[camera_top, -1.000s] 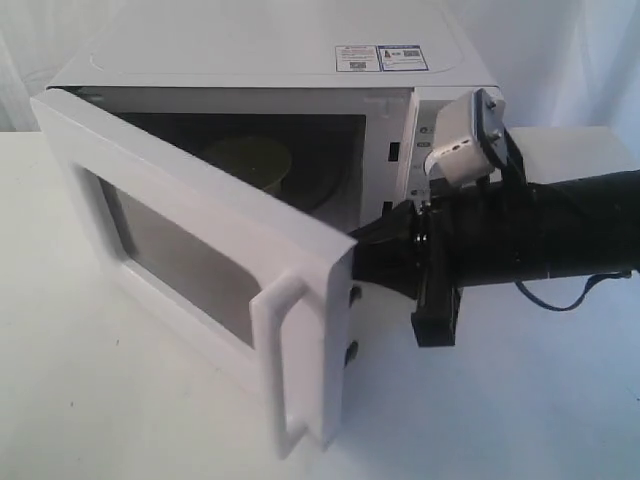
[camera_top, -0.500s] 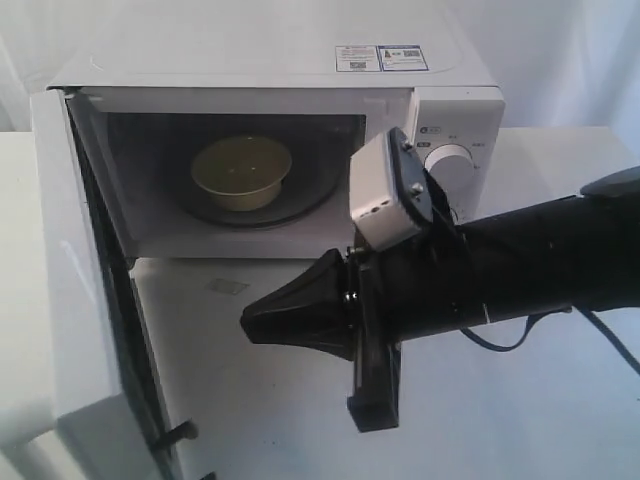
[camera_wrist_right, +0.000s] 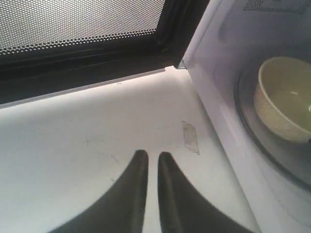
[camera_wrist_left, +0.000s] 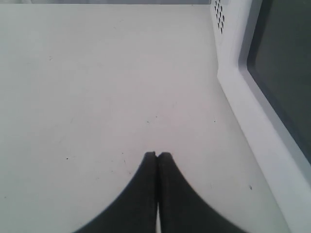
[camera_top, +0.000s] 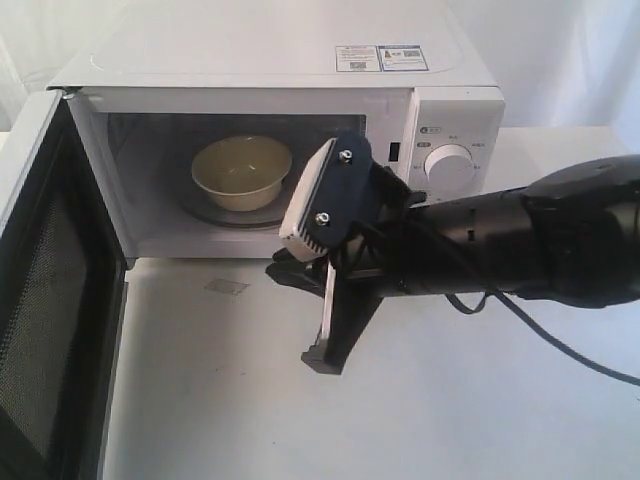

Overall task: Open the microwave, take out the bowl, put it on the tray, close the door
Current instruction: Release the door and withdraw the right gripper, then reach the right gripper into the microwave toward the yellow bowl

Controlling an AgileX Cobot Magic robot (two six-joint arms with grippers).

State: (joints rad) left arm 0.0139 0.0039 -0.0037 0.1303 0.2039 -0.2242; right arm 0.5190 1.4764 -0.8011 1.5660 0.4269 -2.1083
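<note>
The white microwave (camera_top: pixel 270 55) stands with its door (camera_top: pixel 40 300) swung wide to the left, the dark mesh (camera_wrist_right: pixel 82 19) of its inner face showing. Inside, the cream-yellow bowl (camera_top: pixel 241 172) sits upright on the turntable, and it also shows as the bowl (camera_wrist_right: pixel 284 99) in the right wrist view. My right gripper (camera_top: pixel 278 268) hovers over the table just before the cavity, below and right of the bowl. That right gripper (camera_wrist_right: pixel 152 155) is nearly shut, with a thin gap and nothing held. My left gripper (camera_wrist_left: pixel 157 154) is shut and empty beside the door (camera_wrist_left: pixel 272 73). No tray is in view.
The right arm's wrist camera (camera_top: pixel 325 195) stands in front of the cavity's right part. A knob (camera_top: pixel 450 165) sits on the control panel. A clear tape patch (camera_top: pixel 227 287) lies on the white table in front of the microwave. The open door blocks the table's left side.
The door has swung from half open to wide open on the left. My right arm has pulled back from the door's edge, turned, and now points left at the table before the cavity.
</note>
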